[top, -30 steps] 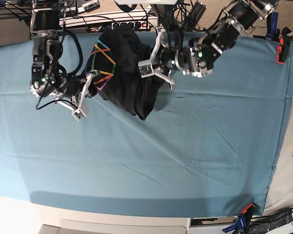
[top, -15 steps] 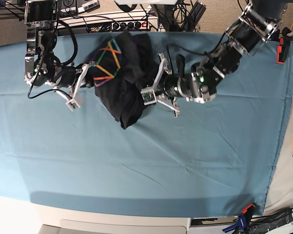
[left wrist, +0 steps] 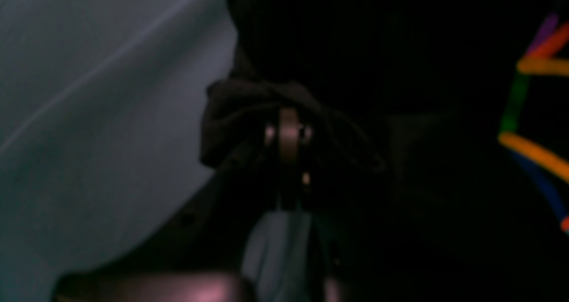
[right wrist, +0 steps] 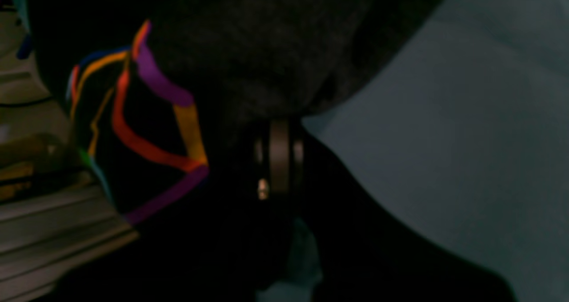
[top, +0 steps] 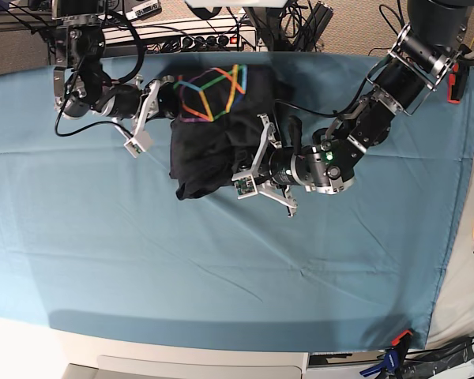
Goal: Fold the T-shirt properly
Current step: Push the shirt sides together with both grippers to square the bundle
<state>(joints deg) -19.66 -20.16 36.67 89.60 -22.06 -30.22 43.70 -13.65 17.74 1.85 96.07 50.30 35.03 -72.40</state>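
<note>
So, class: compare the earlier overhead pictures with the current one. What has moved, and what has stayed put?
The T-shirt was drawn wider between the arms, its rainbow print now spread facing up. The right gripper rose toward the table's far edge; the left gripper swung lower and nearer. Both keep their fingers shut on the T-shirt. The teal cloth and the clamps stayed.

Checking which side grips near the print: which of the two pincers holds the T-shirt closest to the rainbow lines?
The right pincer, at the base view's left, clamps the T-shirt right beside the rainbow print. The left pincer grips plain black fabric farther away.
</note>
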